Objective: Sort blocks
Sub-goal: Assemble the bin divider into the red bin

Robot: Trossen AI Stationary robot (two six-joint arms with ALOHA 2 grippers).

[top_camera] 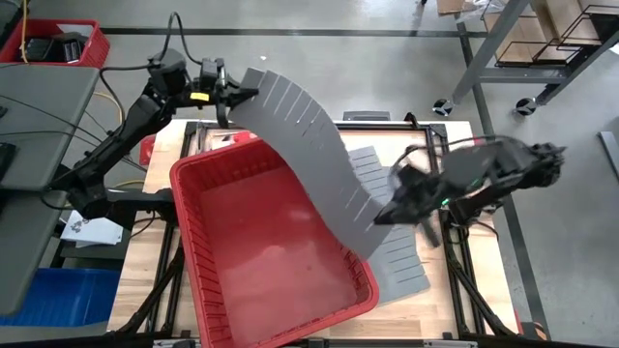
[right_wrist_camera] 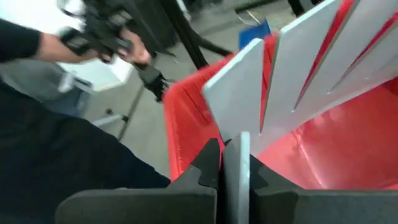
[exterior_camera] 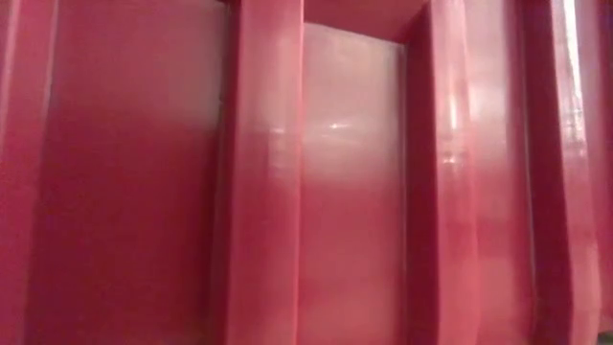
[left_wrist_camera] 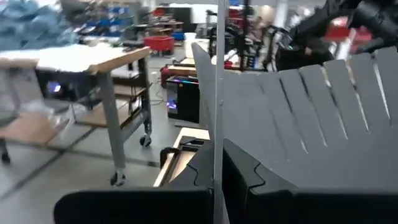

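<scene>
Low view shows only red bin point(exterior_camera: 306, 172) wall; both arms' fingers pinch the grey divider sheet point(top_camera: 309, 145).

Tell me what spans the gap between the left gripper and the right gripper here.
In the high view, one bowed grey slotted divider sheet runs from the left gripper to the right gripper, arching over the red bin.

text: none legible | labels: none | numbers: none
</scene>
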